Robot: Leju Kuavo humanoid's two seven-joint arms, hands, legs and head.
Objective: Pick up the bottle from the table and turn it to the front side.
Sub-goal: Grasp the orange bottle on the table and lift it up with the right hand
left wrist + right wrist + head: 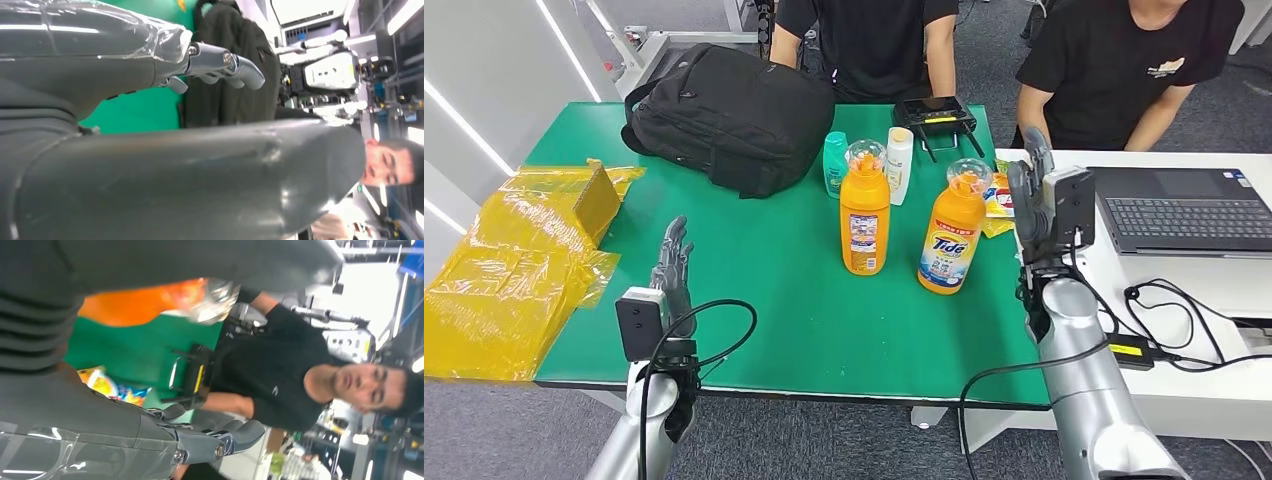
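Where laptop sits, white desk [1204, 390]

- Head view: bright, even indoor light; sharp focus, soft faint shadows beside the bottles on the green table [754, 300].
- Both wrist views: blurred close foreground, glare streaks on glossy grey covers, blown-out bright ceiling lights behind.

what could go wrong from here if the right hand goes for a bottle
1. The two tall orange bottles stand upright and close: the one with its back label showing and the Tide-labelled one. The open right hand is raised beside the Tide one, so it may take the bottle already facing front.
2. A sideways reach might tip either bottle into the small teal bottle and white bottle behind.
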